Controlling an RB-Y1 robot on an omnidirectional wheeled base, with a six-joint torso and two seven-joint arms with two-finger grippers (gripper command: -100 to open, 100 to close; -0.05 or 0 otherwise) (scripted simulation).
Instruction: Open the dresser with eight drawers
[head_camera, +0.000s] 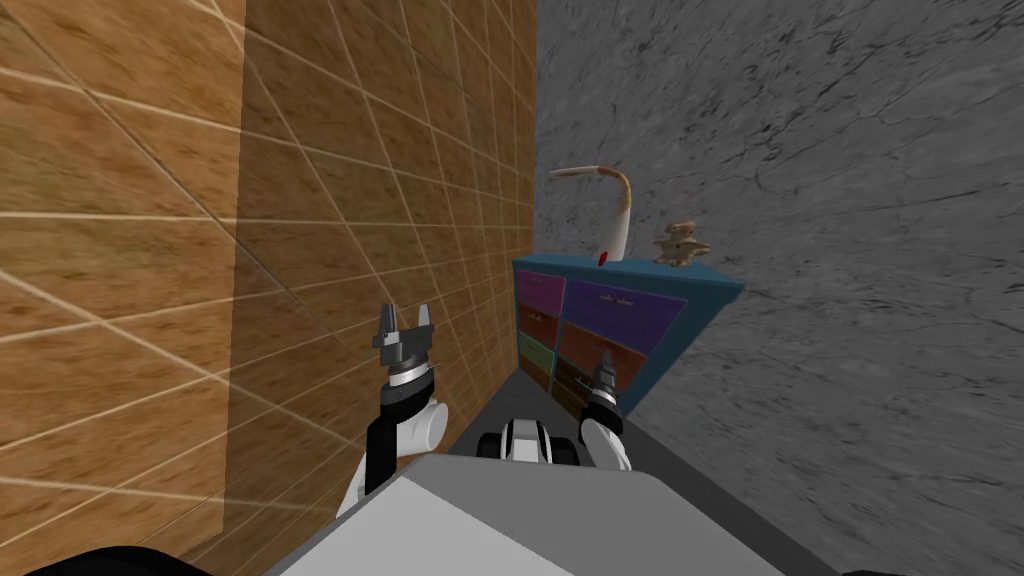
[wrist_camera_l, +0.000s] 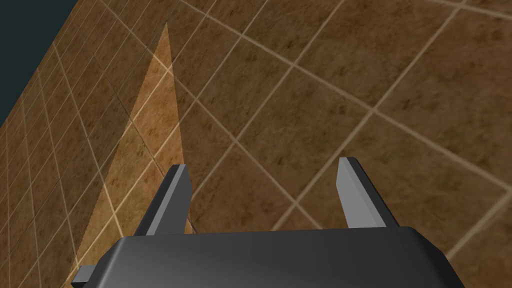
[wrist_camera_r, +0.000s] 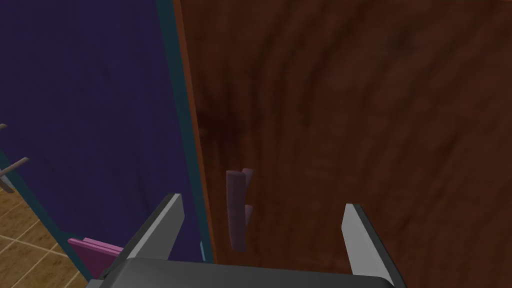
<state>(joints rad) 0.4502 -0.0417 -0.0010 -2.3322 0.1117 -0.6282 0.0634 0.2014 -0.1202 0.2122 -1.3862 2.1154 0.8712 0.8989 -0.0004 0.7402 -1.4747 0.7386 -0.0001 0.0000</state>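
Observation:
A blue-framed dresser (head_camera: 700, 285) with coloured drawer fronts stands ahead against the grey wall. My right gripper (head_camera: 605, 366) is up against its lower right drawers. In the right wrist view the right gripper (wrist_camera_r: 261, 202) is open, facing a reddish-brown drawer front (wrist_camera_r: 350, 100). A short purplish handle (wrist_camera_r: 236, 210) on that front stands between the fingers, nearer one finger (wrist_camera_r: 167, 220) and touching neither. A dark purple drawer front (wrist_camera_r: 90, 100) adjoins it across a teal frame strip. My left gripper (head_camera: 403, 327) is raised off to the left, open and empty (wrist_camera_l: 263, 165).
A curved lamp (head_camera: 618, 215) and a small tan figurine (head_camera: 682, 245) stand on the dresser top. A brown tiled surface (head_camera: 150, 250) runs along the left, close to my left arm, and a grey marbled wall (head_camera: 850, 200) fills the right. A pink handle (wrist_camera_r: 95, 250) shows beside the right gripper.

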